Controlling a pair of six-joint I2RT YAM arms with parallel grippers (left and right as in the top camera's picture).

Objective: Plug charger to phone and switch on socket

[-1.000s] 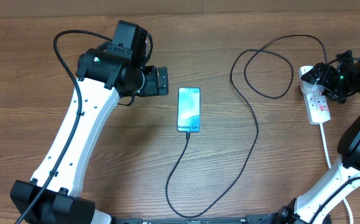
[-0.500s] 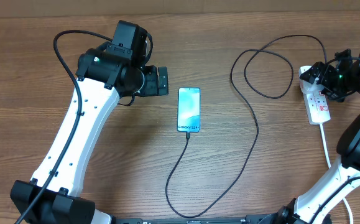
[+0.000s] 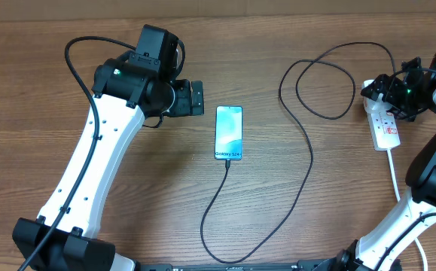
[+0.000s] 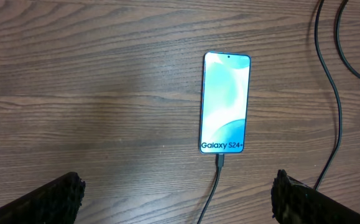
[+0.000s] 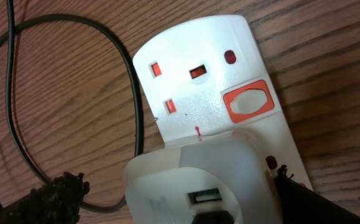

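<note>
The phone (image 3: pixel 229 132) lies flat mid-table, its light-blue screen lit with "Galaxy S24" text; it also shows in the left wrist view (image 4: pixel 225 102). The charger's thin black cable (image 3: pixel 308 162) has its tip in the phone's bottom edge (image 4: pixel 220 160). It loops round to the white socket strip (image 3: pixel 385 124) at the right. My left gripper (image 3: pixel 196 98) is open and empty, left of the phone (image 4: pixel 180 205). My right gripper (image 3: pixel 389 94) is open over the strip's far end. Its fingers (image 5: pixel 180 202) straddle a white adapter (image 5: pixel 198 177) plugged into the strip (image 5: pixel 192 50).
The strip has an empty outlet (image 5: pixel 176 84) beside a white rocker switch in a red frame (image 5: pixel 248 102). The strip's thick white cord (image 3: pixel 394 177) runs toward the front right. The black cable makes a loop (image 3: pixel 319 83) left of the strip. The table is brown wood.
My right gripper has shifted slightly to the left. The left arm, phone and cable have not moved.
</note>
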